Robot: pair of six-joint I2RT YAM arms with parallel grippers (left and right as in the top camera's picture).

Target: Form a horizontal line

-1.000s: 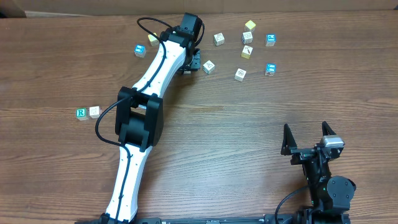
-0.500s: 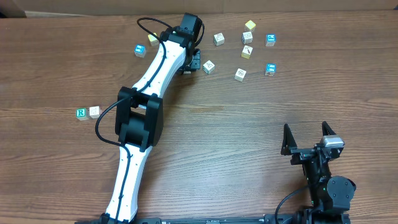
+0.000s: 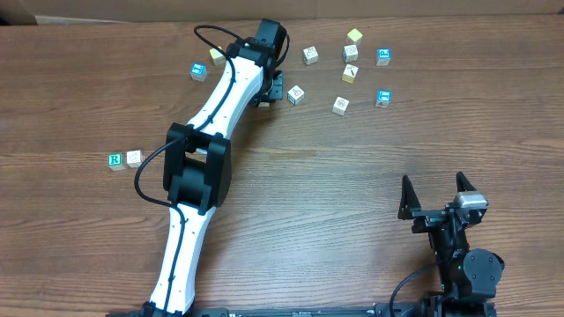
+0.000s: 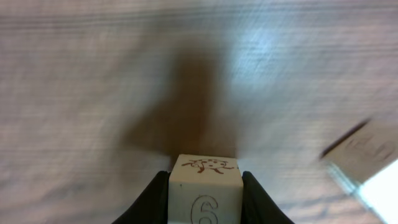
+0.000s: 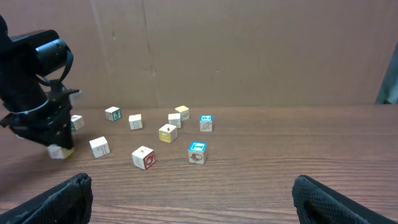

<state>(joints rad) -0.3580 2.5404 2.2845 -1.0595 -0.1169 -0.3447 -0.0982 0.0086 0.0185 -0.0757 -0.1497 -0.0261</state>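
Standing by the tabletop (image 3: 352, 167), you can see the left claw (image 4: 205, 180) clenched on the 6 cube (image 4: 205, 202), one finger against each side face. It is at the top centre of the overhead view, at the edge of the loose cubes (image 3: 341, 105). Gripping the sides leaves the bottom free, which I'd guess is so it can be set down flat and square.

The line is well apart from it, at the far left of that view. So far it is only the green R cube (image 3: 115, 159) with a pale cube (image 3: 134, 158) close against its right side. The 6 cube probably belongs on that open right end.

The right claw (image 3: 431, 179) gapes wide with nothing in it, parked at the lower right, likely to keep clear of the left arm's sweep.
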